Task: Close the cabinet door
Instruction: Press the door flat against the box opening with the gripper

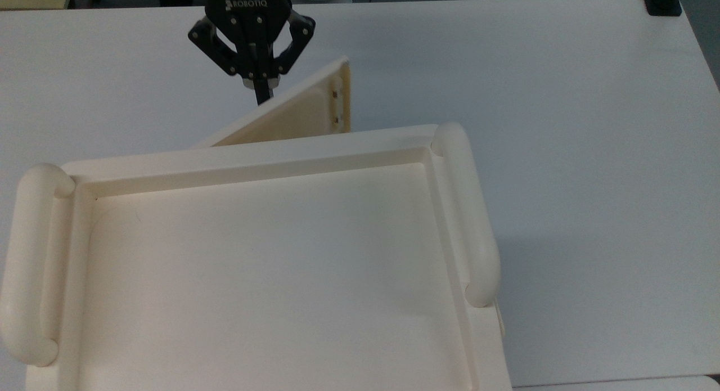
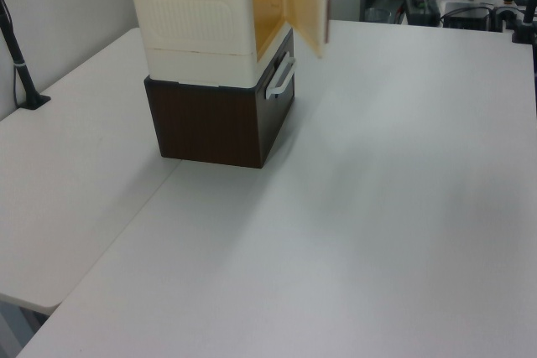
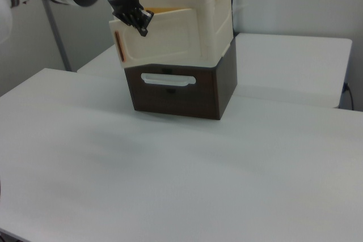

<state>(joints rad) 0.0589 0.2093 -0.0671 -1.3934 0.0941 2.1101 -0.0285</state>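
Black and marked ROBOTIQ, the gripper [image 1: 262, 96] has its fingers drawn together into a narrow tip that presses on the outer face of the cabinet door [image 1: 292, 118], near its upper edge. From that tip the door slants, half open, back to its hinge on the cabinet [image 1: 270, 256], its free edge with the copper-coloured fittings lying towards the top view's right. Beneath gripper and door, the cabinet sits on a dark brown drawer box [image 3: 181, 92] on the white table [image 2: 377, 207].
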